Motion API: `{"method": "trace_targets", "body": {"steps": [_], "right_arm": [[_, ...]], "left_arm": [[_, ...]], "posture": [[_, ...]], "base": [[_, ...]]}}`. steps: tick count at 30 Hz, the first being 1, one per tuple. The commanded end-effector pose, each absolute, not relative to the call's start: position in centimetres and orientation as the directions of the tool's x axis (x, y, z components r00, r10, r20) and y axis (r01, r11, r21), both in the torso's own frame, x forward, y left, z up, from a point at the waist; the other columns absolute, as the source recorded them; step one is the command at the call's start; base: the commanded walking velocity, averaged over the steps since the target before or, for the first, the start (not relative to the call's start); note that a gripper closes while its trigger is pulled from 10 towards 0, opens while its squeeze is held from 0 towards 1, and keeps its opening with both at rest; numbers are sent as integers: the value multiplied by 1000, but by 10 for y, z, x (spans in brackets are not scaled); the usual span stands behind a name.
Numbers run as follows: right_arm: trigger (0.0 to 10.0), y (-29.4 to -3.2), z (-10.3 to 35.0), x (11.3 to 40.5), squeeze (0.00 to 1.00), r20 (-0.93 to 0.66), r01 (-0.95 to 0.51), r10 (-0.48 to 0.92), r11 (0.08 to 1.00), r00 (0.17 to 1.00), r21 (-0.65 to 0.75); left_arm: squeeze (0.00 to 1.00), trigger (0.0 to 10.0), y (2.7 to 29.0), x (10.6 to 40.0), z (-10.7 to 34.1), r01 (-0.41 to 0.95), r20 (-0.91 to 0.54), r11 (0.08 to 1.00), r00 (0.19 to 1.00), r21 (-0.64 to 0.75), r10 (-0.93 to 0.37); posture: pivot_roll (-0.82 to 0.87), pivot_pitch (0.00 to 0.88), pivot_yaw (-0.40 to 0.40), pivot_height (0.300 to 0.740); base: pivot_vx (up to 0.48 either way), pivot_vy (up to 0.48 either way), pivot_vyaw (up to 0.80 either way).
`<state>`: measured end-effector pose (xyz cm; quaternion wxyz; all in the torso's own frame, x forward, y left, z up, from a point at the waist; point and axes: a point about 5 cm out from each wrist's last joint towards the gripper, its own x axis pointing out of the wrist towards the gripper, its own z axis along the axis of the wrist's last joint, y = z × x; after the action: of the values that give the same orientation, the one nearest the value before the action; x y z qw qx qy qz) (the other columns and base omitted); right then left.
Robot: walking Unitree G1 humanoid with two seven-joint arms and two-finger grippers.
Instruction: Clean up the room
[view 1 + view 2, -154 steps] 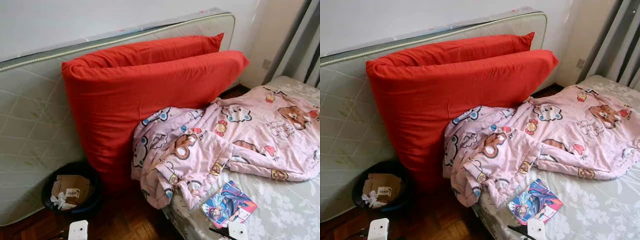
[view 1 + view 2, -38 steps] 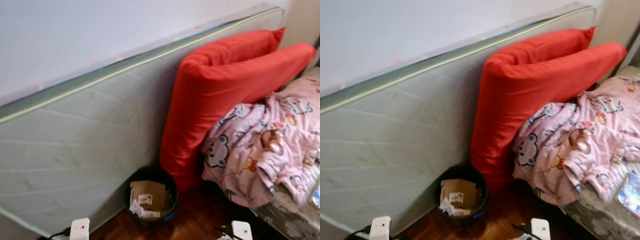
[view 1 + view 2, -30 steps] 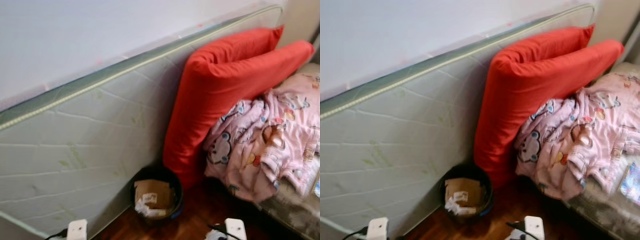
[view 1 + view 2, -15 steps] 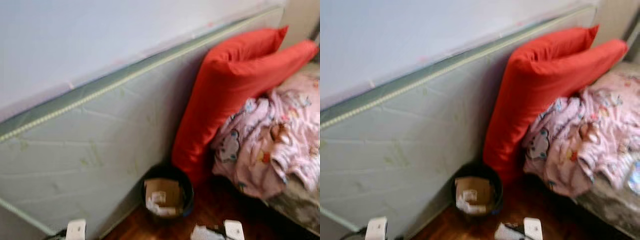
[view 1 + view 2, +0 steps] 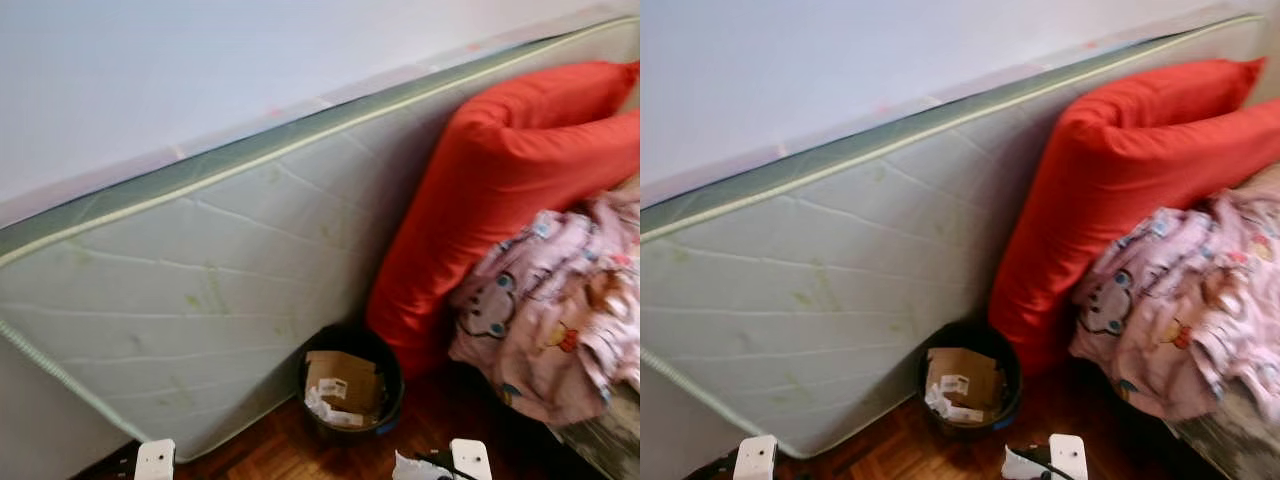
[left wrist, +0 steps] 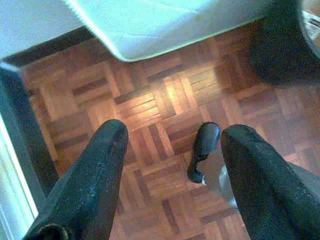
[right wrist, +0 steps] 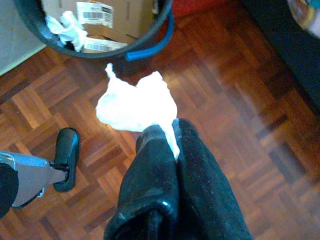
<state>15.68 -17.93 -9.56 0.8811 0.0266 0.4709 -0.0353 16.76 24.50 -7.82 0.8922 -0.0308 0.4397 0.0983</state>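
mattress (image 5: 200, 300) leaning on wall | red cushions (image 5: 500, 180) against it | parquet floor (image 6: 165, 95)

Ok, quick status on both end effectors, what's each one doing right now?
Left end effector: open, holding nothing, above the parquet floor.
Right end effector: shut on a crumpled white tissue, near the black bin.

This is a bedroom in a home. A bare quilted mattress (image 5: 220, 290) leans on its long edge against a plain white wall (image 5: 200, 70), with big red cushions (image 5: 500, 190) propped against it and a pink cartoon-print blanket (image 5: 550, 320) spilling off the edge of a bed. A small black wastebasket (image 5: 350, 392) holding cardboard and paper stands on the wood parquet floor (image 6: 160, 105).
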Motion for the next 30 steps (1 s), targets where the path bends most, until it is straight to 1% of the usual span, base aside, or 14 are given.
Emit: {"method": "trace_targets", "body": {"steps": [1,19,27,30], "right_arm": [[10000,-180,-96,155,0,-834,83,-37,996,551,11],[10000,-180,-96,155,0,-831,83,-31,996,555,18],[10000,-182,-96,155,0,-829,116,-59,993,556,8],[10000,-183,-96,154,0,-830,152,-78,988,553,8]], "left_arm": [[0,10000,245,164,-80,-211,-801,977,580,29,149],[0,10000,244,165,-80,-214,-800,976,582,25,148],[0,10000,244,165,-80,-219,-800,976,582,20,147],[0,10000,243,165,-80,-218,-799,976,583,18,145]], "posture": [[75,0,4,740],[79,0,-1,740],[80,0,-4,740],[81,0,-5,740]], "base": [[0,0,800],[0,0,782],[0,0,0],[0,0,0]]}}
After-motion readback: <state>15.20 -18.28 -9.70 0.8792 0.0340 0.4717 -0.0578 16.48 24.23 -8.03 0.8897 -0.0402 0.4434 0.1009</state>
